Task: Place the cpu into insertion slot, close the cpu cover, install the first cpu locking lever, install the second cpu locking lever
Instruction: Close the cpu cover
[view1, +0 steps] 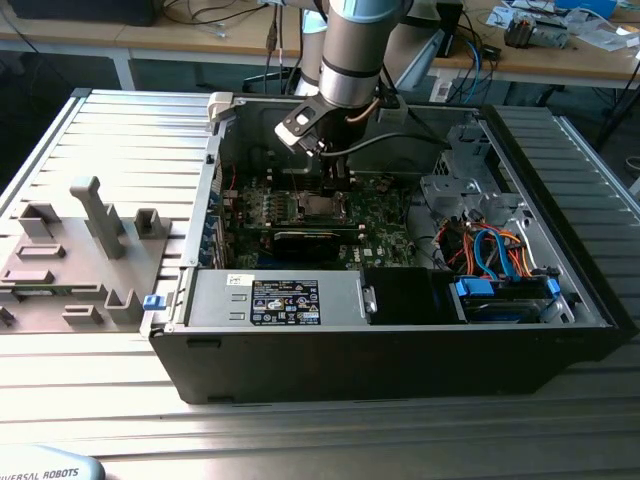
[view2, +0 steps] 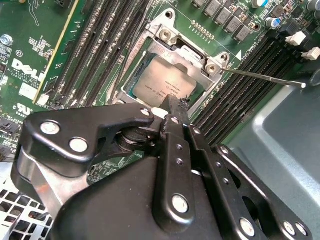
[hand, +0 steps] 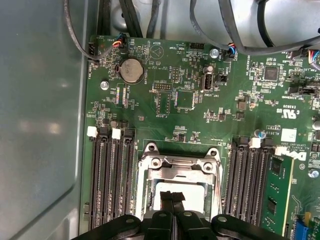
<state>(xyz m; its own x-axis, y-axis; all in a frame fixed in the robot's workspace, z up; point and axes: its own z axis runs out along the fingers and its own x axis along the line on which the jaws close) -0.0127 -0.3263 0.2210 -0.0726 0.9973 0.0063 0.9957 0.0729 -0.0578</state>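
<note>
- Silvery cpu (view2: 165, 86) lies flat inside the cpu cover (view2: 170, 37) cut-out, which I get from the second wrist view.
- Exterior view gives me the open computer case (view1: 400, 350) on the surface (view1: 300, 430).
- Gripper (view2: 176, 106) jaws are pressed together at the cpu's edge.

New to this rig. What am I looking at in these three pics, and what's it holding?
A grey robot arm reaches into an open computer case lying on a ribbed metal table. The exterior view is from a camera off the arm. Both wrist views come from cameras riding on it, looking past its black pincer at the green circuit board. The pincer is shut and holds nothing. Its tips are by the edge of the cpu, seated on the board with the cpu cover seemingly down around it. A thin lever sticks out free.
</note>
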